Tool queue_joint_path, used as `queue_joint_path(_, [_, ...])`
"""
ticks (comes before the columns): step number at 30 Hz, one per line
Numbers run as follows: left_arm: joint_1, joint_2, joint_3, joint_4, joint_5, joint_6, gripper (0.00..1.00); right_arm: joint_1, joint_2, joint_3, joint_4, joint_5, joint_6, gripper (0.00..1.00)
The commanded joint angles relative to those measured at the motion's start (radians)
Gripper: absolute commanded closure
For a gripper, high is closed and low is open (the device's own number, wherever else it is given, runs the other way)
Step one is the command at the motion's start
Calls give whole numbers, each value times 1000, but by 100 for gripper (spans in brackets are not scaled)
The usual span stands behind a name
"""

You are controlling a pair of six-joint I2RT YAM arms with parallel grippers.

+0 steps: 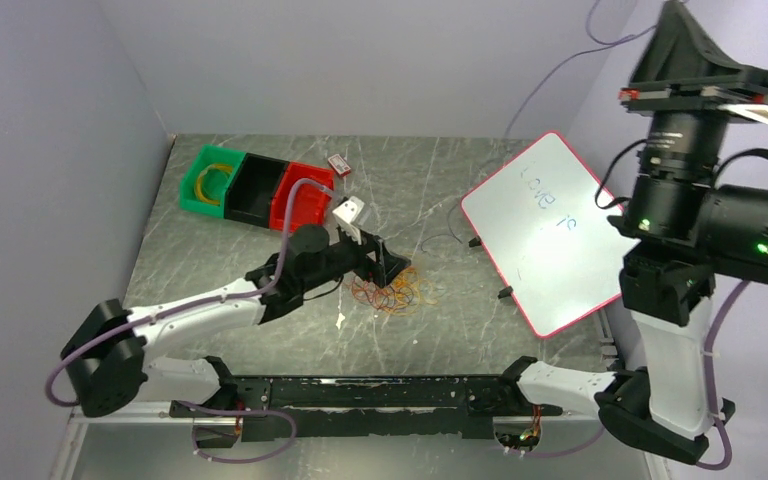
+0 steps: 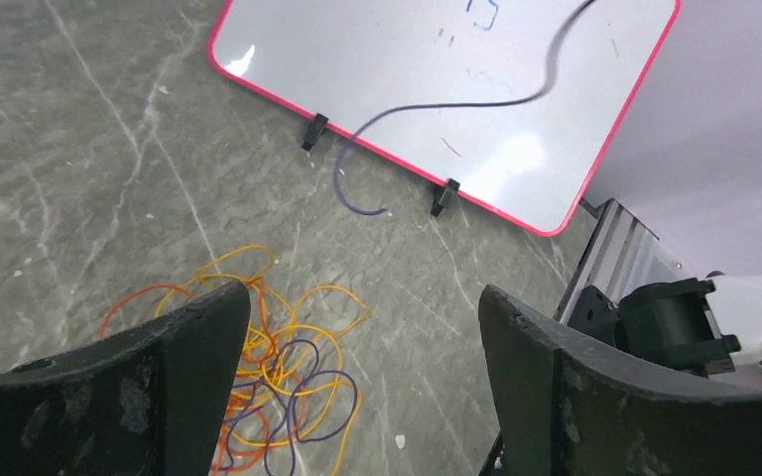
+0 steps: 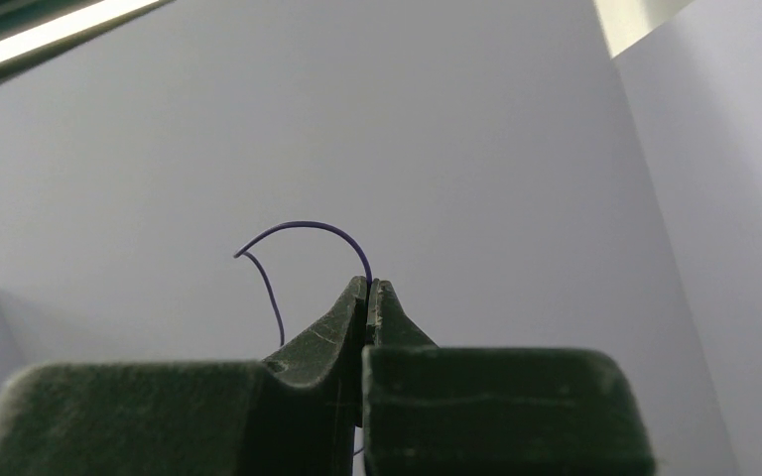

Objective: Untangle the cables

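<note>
A tangle of thin yellow, orange and purple cables (image 1: 395,293) lies on the grey table; in the left wrist view the cables (image 2: 268,362) show low between the fingers. My left gripper (image 1: 390,268) hovers well above the table, open and empty (image 2: 362,302). My right gripper (image 1: 675,12) is raised high at the top right, pointing up and shut (image 3: 368,288) on a thin purple cable (image 3: 308,226). That cable (image 1: 545,85) hangs down across the whiteboard (image 2: 437,104), and its free end rests on the table (image 2: 357,203).
A red-rimmed whiteboard (image 1: 550,235) leans at the right, also seen in the left wrist view (image 2: 308,50). Green (image 1: 192,195), black (image 1: 255,188) and red (image 1: 305,205) bins stand at the back left; the green one holds yellow loops. A small red-white item (image 1: 339,164) lies to the right of them.
</note>
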Motion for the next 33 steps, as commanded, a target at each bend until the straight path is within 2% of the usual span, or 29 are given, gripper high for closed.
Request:
queue_joint_path(1, [-9,-134,-3,-110,-55,17,9,8,58,-13,-62,-49,88,100])
queue_joint_path(6, [-9,-268,65,-194,-99,78,7,8,103,-29,-95,-116,173,100])
queue_joint_path(10, [-9,-282,164,-237,-97,132,7,9,111,-70,-94,-173,237,100])
queue_joint_path(18, [-9,-163,315,-208,19,145,8,7,109,-142,-91,-273,353,100])
queue_joint_path(27, [-7,-7,393,-139,-11,181,9,6,147,-107,-106,-333,404,100])
queue_joint_path(33, [27,64,433,-126,-29,199,22,6,125,-138,-101,-364,441,100])
